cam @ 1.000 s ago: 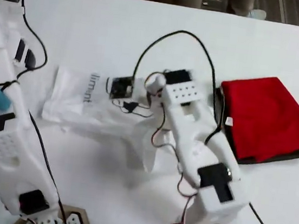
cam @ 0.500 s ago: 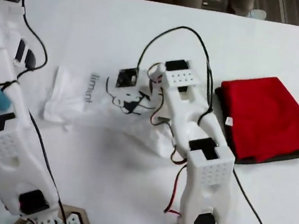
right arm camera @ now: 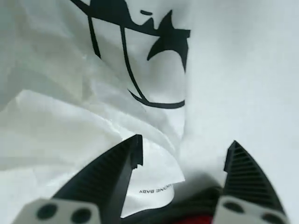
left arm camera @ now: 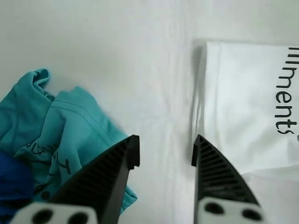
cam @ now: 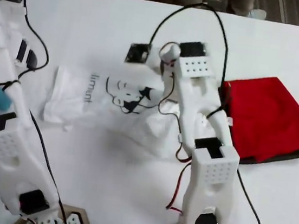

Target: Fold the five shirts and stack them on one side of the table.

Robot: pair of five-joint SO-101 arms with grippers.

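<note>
Hovering right gripper [right arm camera: 184, 145], agape, over white shirt [right arm camera: 70, 116]

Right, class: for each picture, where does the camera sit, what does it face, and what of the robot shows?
High view: fixed above the table, looking down; left arm, right arm, white shirt, red shirt.
Left wrist view: on the left arm, facing down; open left pincer between teal shirt and white shirt.
Right wrist view: on the right arm, facing the white shirt's print; open right pincer.
Shared: all see the white shirt.
</note>
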